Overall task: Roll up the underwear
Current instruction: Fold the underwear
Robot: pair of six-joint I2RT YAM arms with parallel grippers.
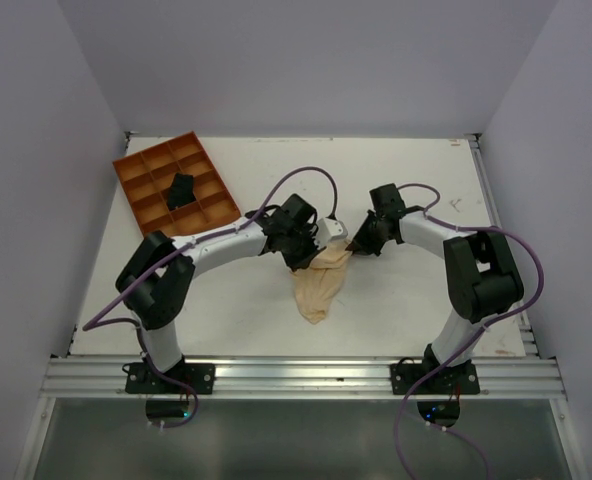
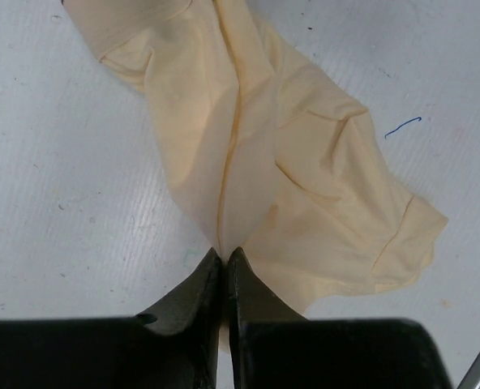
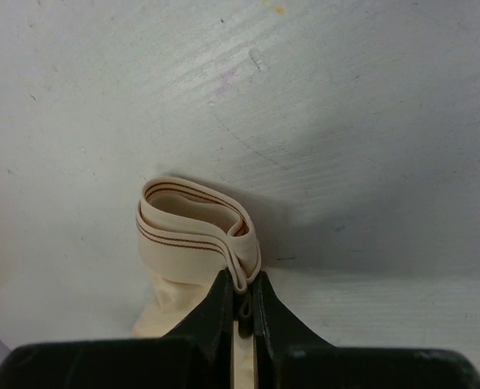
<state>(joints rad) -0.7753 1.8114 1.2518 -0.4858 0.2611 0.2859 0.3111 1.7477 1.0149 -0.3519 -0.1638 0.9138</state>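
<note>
The underwear [image 1: 319,285] is a pale beige piece of thin fabric lying wrinkled on the white table near the middle. My left gripper [image 1: 306,255] is shut on its upper left edge; in the left wrist view the fabric [image 2: 264,154] spreads away from the pinched jaws [image 2: 224,258]. My right gripper [image 1: 358,243] is shut on the waistband at the upper right; in the right wrist view the folded, striped waistband [image 3: 195,231] loops up from between the fingers [image 3: 242,284].
An orange compartment tray [image 1: 136,172] stands at the back left with a small black bundle [image 1: 181,190] in one cell. Purple cables loop over both arms. The table's raised edges run along the right [image 1: 496,210] and front.
</note>
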